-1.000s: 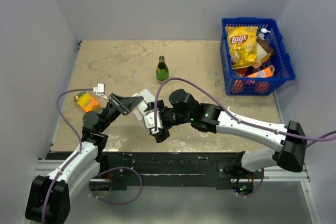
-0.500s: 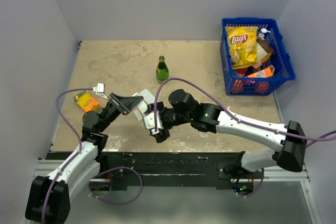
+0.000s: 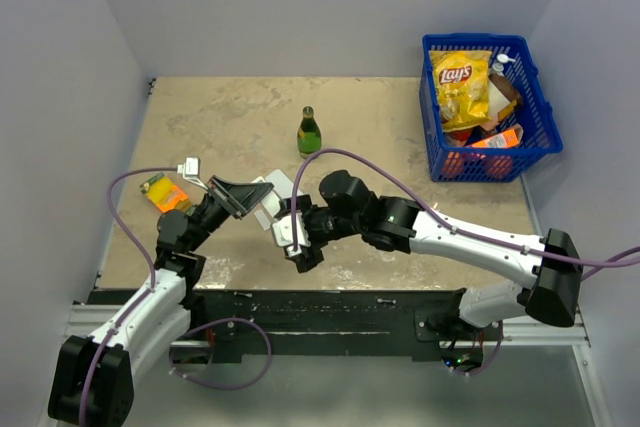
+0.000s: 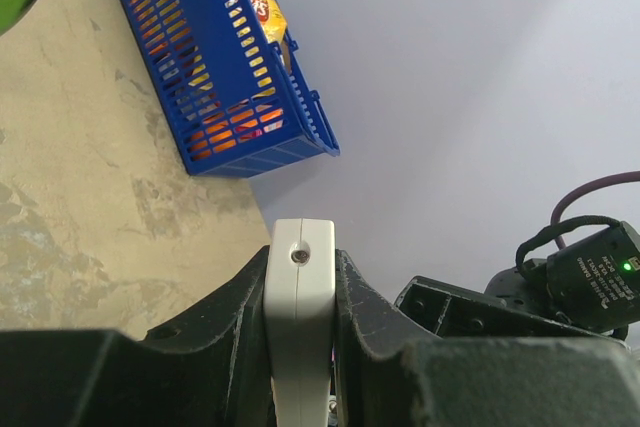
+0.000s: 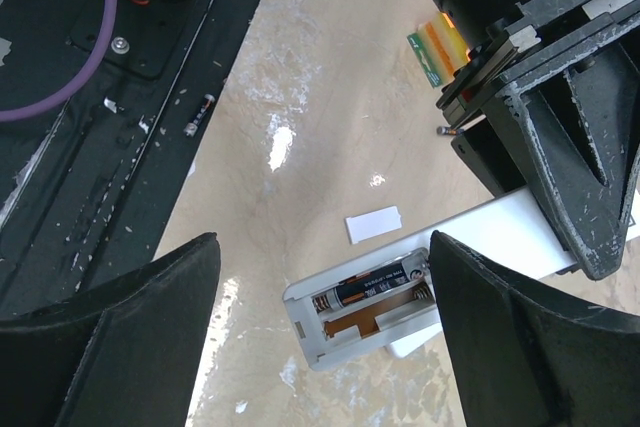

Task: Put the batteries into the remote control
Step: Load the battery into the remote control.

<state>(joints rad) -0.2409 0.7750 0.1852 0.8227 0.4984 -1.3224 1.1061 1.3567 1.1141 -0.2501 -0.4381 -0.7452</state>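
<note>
One battery seated, left end effector clenching remote control, right end effector released above, white slip maybe cover beneath

Left gripper clamped on white remote at mid-table. Right gripper just beside the remote's near end. Green bottle upright behind them. Blue basket at far right, yellow chip bag inside. Orange packet on table near left edge.
</note>
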